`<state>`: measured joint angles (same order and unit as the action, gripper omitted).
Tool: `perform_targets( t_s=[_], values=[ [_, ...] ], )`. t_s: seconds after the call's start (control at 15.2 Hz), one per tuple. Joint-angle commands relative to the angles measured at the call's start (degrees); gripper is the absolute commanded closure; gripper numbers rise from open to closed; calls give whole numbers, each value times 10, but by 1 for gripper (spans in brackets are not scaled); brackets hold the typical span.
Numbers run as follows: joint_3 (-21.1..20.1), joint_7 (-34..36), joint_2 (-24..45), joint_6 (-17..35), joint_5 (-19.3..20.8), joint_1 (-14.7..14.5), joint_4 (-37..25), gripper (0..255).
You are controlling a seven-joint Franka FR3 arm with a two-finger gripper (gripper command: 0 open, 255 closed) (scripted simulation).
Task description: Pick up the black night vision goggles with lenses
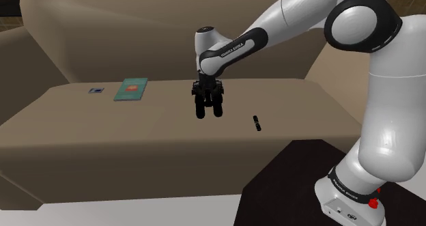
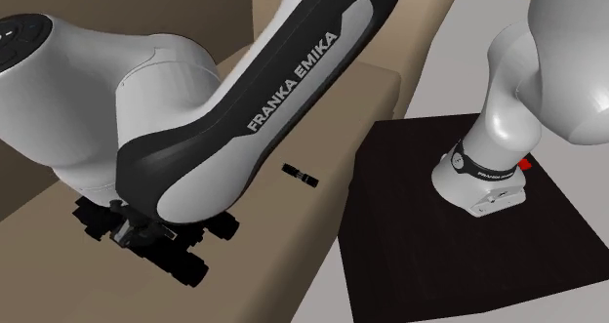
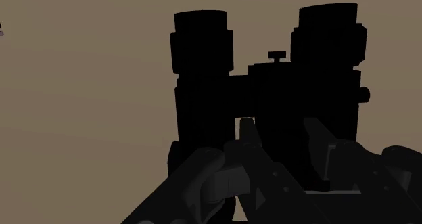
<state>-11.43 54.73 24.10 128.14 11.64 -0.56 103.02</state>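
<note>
hand (image 3: 280,133) pinching the middle of the black goggles (image 3: 201,80), low over the tan sofa seat (image 1: 136,132). rigid, likely hefty, smooth casing; this near-centre hold could keep them from swinging.

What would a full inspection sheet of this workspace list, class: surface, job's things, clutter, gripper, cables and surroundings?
Surface: tan cushioned sofa seat, flat.
Job's things: black night vision goggles, two barrels, right at the gripper.
Clutter: teal book; small dark blue item beside it; small black stick-shaped item, apart from the goggles.
Gripper: black gripper, down at the goggles, over their middle.
Cables: nothing seen.
Surroundings: sofa backrest; dark stand; pale floor.
</note>
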Motion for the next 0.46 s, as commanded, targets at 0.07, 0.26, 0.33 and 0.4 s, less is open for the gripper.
perform_targets(
  t_s=[0.07, 0.26, 0.33, 0.4],
  values=[
    [-2, -4, -12, -19, -5, 1, -8, 255],
    [-4, -8, -23, -38, -9, 2, -16, 255],
    [-4, -8, -23, -39, -9, 2, -16, 255],
    [-4, -8, -23, -39, -9, 2, -17, 255]
  ],
)
